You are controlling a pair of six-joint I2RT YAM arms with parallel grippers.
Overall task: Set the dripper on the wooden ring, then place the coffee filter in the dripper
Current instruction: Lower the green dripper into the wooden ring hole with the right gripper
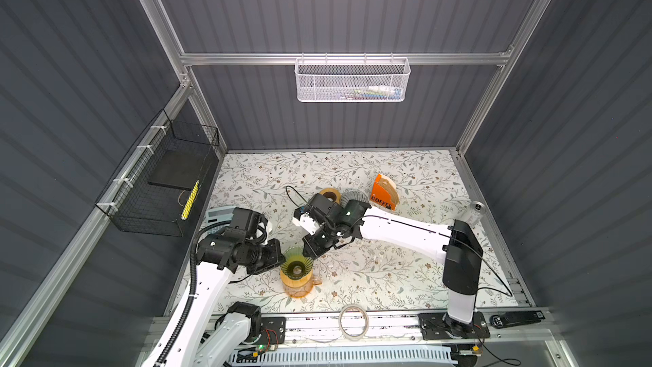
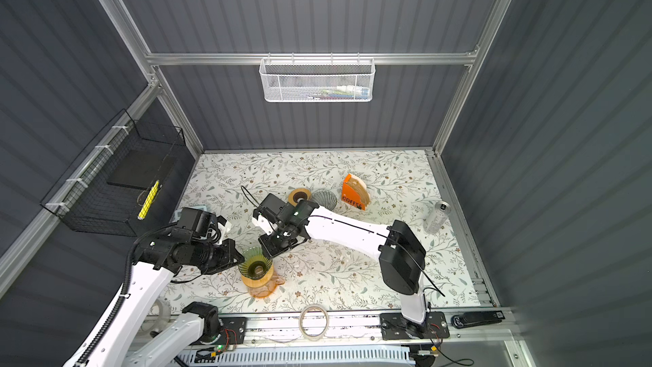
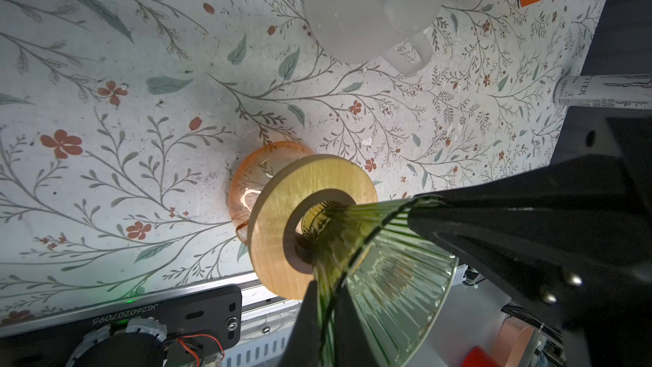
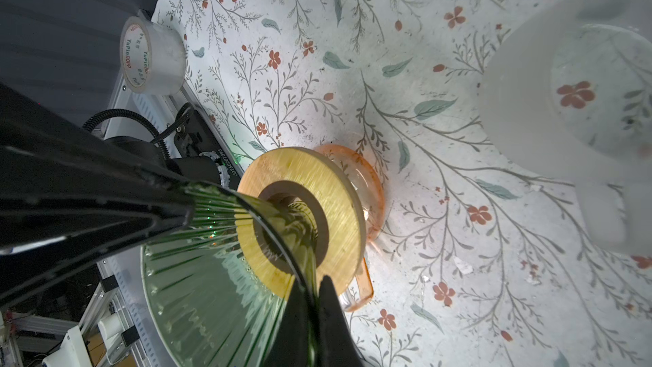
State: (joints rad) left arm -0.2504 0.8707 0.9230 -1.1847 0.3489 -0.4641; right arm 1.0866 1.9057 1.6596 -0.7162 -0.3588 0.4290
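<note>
A green ribbed glass dripper (image 1: 297,265) (image 2: 255,265) sits in a wooden ring (image 3: 282,220) on an orange glass carafe (image 1: 298,287), near the table's front. My left gripper (image 1: 279,260) (image 3: 326,285) is shut on the dripper's (image 3: 388,270) rim from the left, the glass wall pinched between its fingers. From the right, my right gripper (image 1: 311,251) (image 4: 313,281) is shut on the opposite rim of the dripper (image 4: 211,277). Brown coffee filters (image 1: 391,188) (image 2: 363,188) stand in an orange holder (image 1: 380,196) marked COFFEE at the back.
A wooden ring and a grey ribbed cone (image 1: 352,195) lie behind the right arm. A can (image 1: 477,210) stands at the right edge. A frosted white cup (image 3: 370,8) is near the carafe. A clear tape roll (image 4: 151,61) and a tape ring (image 1: 354,321) sit by the front rail.
</note>
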